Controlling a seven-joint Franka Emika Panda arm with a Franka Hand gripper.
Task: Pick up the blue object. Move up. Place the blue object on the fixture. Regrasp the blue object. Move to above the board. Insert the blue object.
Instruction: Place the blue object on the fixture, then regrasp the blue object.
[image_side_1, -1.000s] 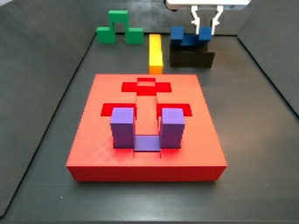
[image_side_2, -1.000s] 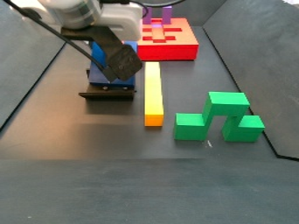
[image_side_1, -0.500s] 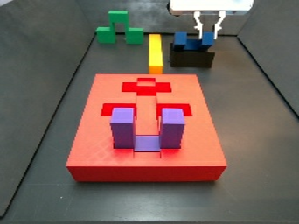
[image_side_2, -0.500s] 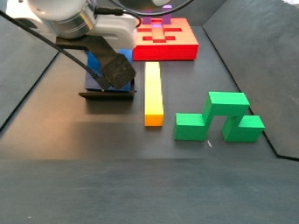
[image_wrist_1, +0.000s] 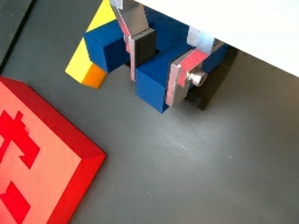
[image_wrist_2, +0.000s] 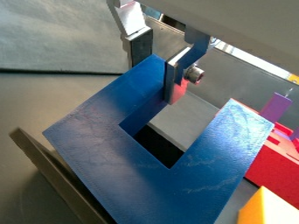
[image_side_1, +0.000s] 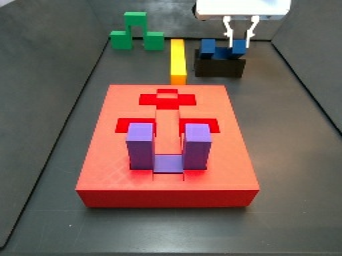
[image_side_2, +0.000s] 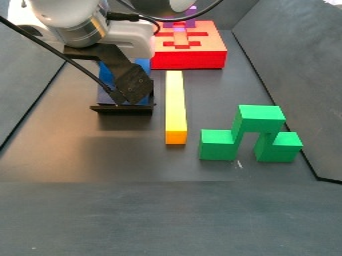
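The blue object (image_side_1: 214, 47) sits on the black fixture (image_side_1: 221, 68) at the far right of the floor, beside the yellow bar. My gripper (image_side_1: 238, 48) comes down on it from above. In both wrist views the silver fingers stand either side of one prong of the blue object (image_wrist_1: 152, 87) (image_wrist_2: 117, 131), and the gripper (image_wrist_1: 160, 77) (image_wrist_2: 158, 72) is shut on it. In a side view the gripper (image_side_2: 134, 85) covers most of the blue object (image_side_2: 112, 72) over the fixture (image_side_2: 123, 107). The red board (image_side_1: 120, 170) (image_side_2: 201, 55) lies apart from them.
A purple U-shaped block (image_side_1: 140, 143) stands in the board's near recess. The yellow bar (image_side_1: 179, 58) (image_side_2: 174, 105) lies between fixture and green block (image_side_1: 134, 32) (image_side_2: 251, 135). Dark walls ring the floor. The board's corner (image_wrist_1: 35, 157) shows in a wrist view.
The gripper has come down with the blue object, which was tilted above the fixture and now rests low on it.
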